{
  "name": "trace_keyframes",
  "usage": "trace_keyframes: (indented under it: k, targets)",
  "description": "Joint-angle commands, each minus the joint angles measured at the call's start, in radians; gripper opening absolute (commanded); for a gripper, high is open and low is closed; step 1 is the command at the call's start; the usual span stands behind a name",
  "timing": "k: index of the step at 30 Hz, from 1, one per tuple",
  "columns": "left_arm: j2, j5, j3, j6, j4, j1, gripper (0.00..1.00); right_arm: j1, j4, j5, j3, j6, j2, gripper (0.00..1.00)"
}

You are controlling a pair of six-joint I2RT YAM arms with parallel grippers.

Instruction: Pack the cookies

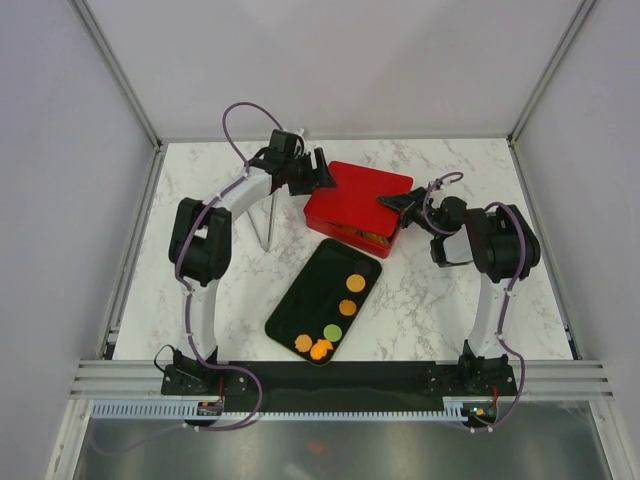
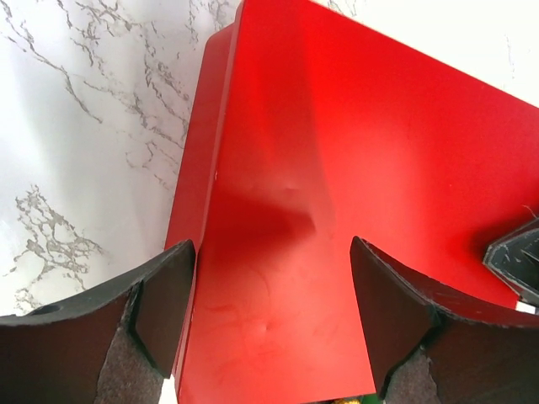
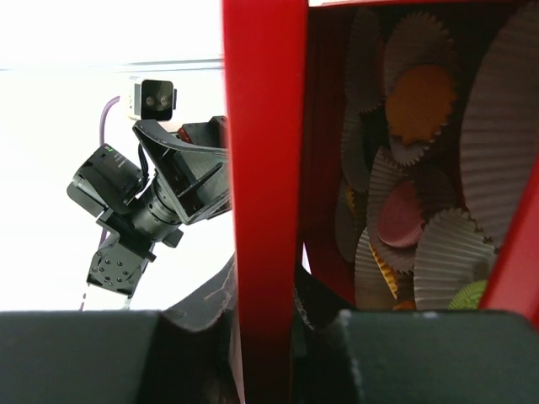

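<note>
Nearest, tray (image 1: 310, 290): black, lay slantwise on the table (image 1: 430, 290) between the two arms.
Loose cookies (image 1: 347, 307): six on the tray, five orange and one green; three towards its far end, three bunched at its near end.
Right gripper (image 1: 392, 203): clenched on the right edge of the lid (image 1: 360, 190); wrist view showed the red rim running between its fingers.
Box (image 1: 350, 232): red, just beyond the tray's far end, lid raised on the right side.
Box contents: pleated paper cups (image 3: 446, 252) crowded together, an orange, a pink and a green cookie among them.
Left gripper (image 2: 271, 252): jaws spread, grasping nothing, at the lid's far left corner; contact with the lid could not be told.
</note>
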Motion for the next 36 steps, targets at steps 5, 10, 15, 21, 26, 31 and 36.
trace_keyframes:
  k: [5,10,15,21,26,31,36]
  targets:
    - [0.031,-0.009,0.060,0.052,-0.023,-0.011,0.81,-0.012,-0.003,-0.031,-0.011,-0.035,-0.081,0.29]
    - [0.039,-0.008,0.069,0.056,-0.029,-0.017,0.81,-0.018,-0.013,-0.032,-0.024,-0.040,-0.100,0.32]
    - [0.054,-0.008,0.083,0.061,-0.037,-0.018,0.80,-0.033,-0.017,-0.035,-0.051,-0.048,-0.113,0.33]
    - [0.073,-0.008,0.089,0.062,-0.038,-0.024,0.79,-0.062,-0.014,-0.046,-0.096,-0.062,-0.138,0.36]
    - [0.087,-0.012,0.094,0.061,-0.038,-0.032,0.79,-0.086,-0.025,-0.063,-0.117,-0.069,-0.156,0.39]
    - [0.093,-0.014,0.099,0.059,-0.037,-0.037,0.78,-0.093,-0.055,-0.071,-0.136,-0.091,-0.178,0.39]
    - [0.096,-0.015,0.100,0.061,-0.038,-0.038,0.78,-0.130,-0.131,-0.075,-0.161,-0.140,-0.210,0.40]
